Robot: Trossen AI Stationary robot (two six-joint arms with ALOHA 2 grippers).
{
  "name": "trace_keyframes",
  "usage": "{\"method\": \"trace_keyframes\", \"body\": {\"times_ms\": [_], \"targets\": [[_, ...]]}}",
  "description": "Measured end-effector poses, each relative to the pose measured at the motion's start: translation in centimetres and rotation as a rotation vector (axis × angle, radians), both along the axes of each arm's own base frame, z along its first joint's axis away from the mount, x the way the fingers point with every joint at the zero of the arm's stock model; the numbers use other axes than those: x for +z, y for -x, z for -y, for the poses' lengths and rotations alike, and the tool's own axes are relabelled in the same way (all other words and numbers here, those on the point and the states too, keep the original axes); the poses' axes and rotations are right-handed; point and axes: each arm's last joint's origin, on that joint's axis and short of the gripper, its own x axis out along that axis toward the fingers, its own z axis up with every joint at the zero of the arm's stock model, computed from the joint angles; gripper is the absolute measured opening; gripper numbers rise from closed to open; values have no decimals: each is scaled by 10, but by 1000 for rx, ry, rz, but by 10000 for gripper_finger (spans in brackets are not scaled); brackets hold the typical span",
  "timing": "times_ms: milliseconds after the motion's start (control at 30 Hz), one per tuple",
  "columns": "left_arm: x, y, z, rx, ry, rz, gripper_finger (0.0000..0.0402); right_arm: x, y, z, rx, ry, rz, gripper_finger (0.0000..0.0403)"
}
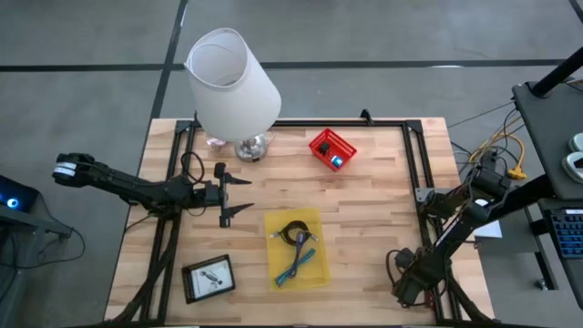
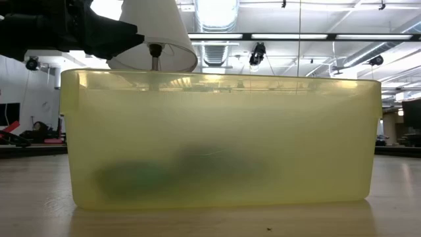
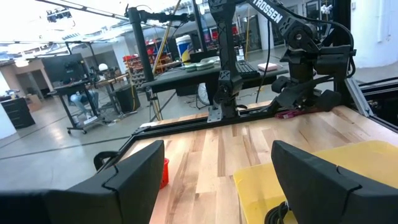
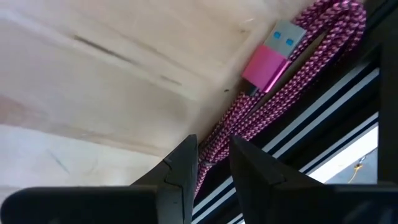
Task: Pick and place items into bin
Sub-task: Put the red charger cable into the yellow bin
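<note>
A yellow bin point(image 1: 296, 248) stands near the table's front middle and fills the low view point(image 2: 217, 138). In it lie a black coiled cable point(image 1: 293, 232) and teal and purple strips point(image 1: 299, 262). A pink braided cable point(image 4: 336, 25) with a pink plug point(image 4: 273, 59) lies against the black frame rail at the table's right edge. My right gripper point(image 4: 213, 149) is part open around it there point(image 1: 426, 196). My left gripper point(image 1: 241, 195) hovers open left of the bin, holding nothing point(image 3: 217, 149). A dark-framed white card point(image 1: 209, 278) lies flat at the front left. My right gripper has the gathered strands of the pink braided cable point(image 4: 214, 142) between its two fingers, some way back from the plug. The fingers slant down onto it beside the frame rail. The rest of the cable lies looped on the wood along the rail.
A big white lamp point(image 1: 232, 87) stands at the far left. A red basket point(image 1: 331, 148) sits at the far middle. A black frame point(image 1: 414, 155) runs along the table's far, left and right sides. Bare wood lies between the bin and the right rail.
</note>
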Motion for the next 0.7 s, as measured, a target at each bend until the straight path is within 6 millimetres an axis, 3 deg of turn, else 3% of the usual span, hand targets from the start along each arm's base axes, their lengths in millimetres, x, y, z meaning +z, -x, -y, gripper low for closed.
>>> {"method": "trace_keyframes", "body": {"times_ms": [367,700], "targets": [[0,0,0,0,0,-2,279,-10,2,-1,36,-26,-21,71],[0,0,0,0,0,-2,279,-11,3,-1,92,-54,0,14]]}}
